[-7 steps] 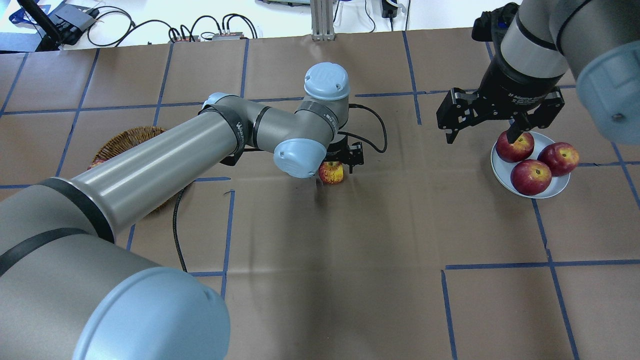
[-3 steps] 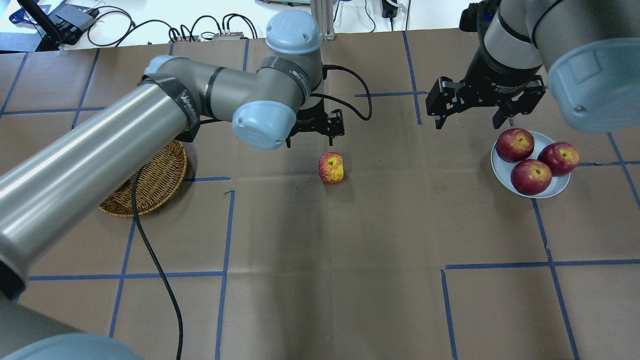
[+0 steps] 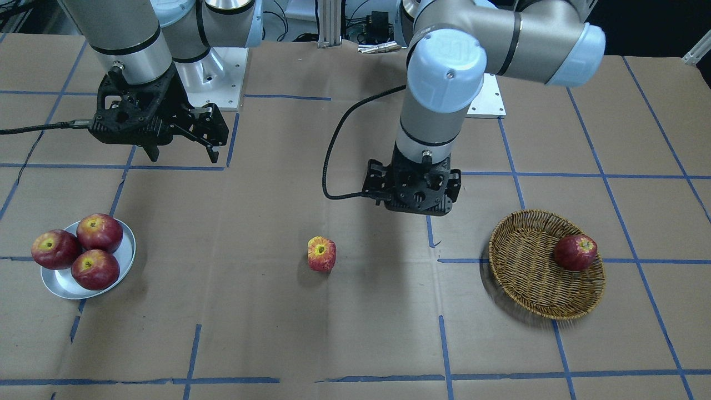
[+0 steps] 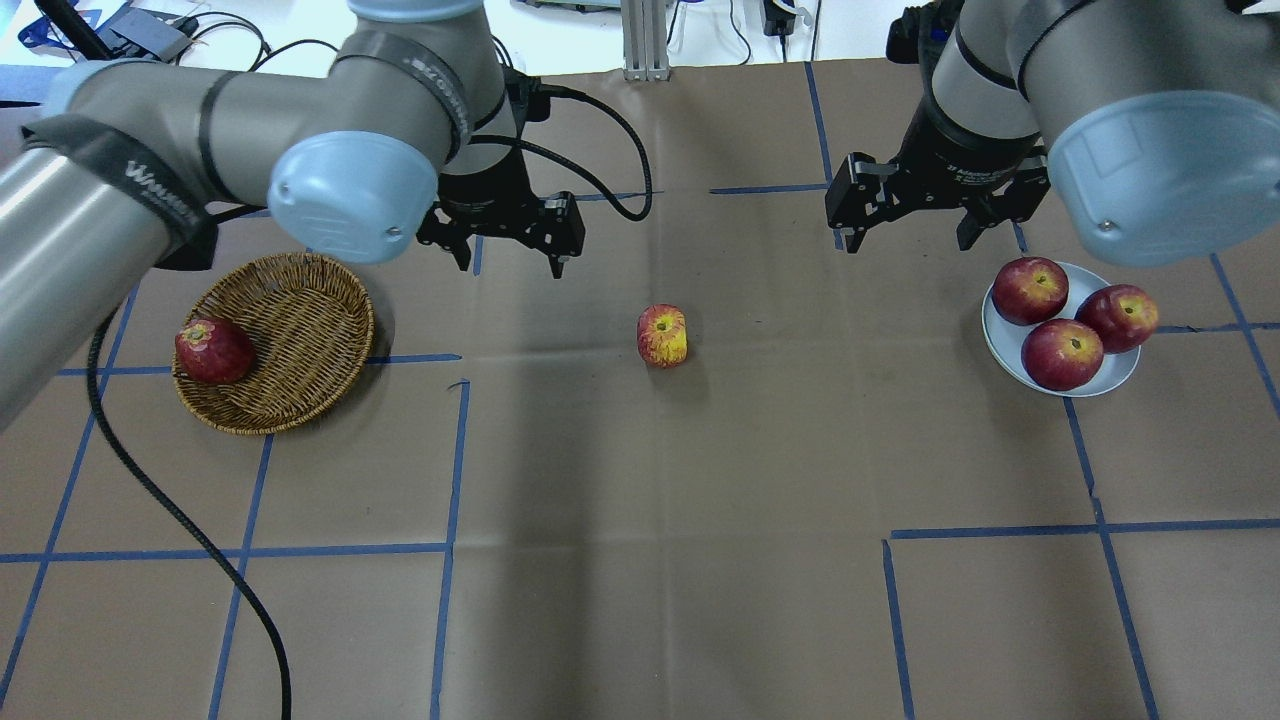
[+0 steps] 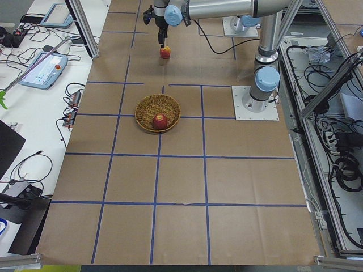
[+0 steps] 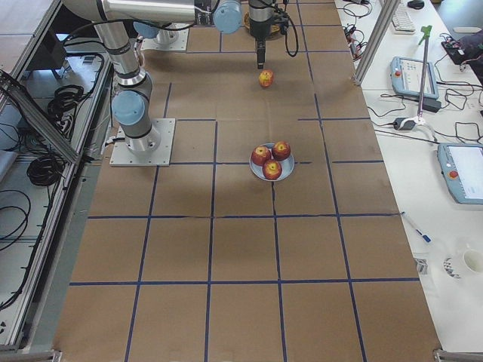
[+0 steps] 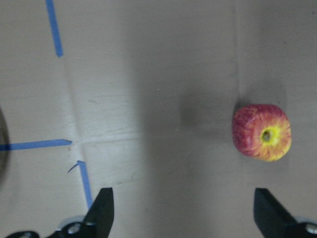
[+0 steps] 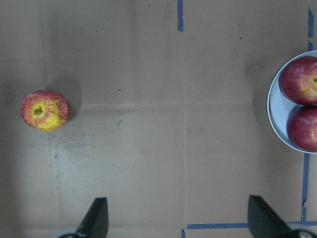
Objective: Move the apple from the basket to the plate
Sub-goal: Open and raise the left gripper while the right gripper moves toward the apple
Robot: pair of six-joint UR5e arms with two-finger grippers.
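Note:
The streaky pinkish-red apple with a yellow top stands alone on the brown paper mid-table, and also shows in the front view and both wrist views. The wicker basket lies at the left. The silver-grey plate lies at the right. My left gripper is open and empty, raised between basket and apple. My right gripper is open and empty, raised beyond and left of the plate.
A darker, evenly red apple lies in the basket's left part. Three glossy dark-red apples fill the plate. A black cable trails from my left arm over the table's left front. Blue tape lines cross the paper.
My left gripper let go of the streaky apple, rose and drew back left toward the basket. The apple stays mid-table. My right gripper shifted left.

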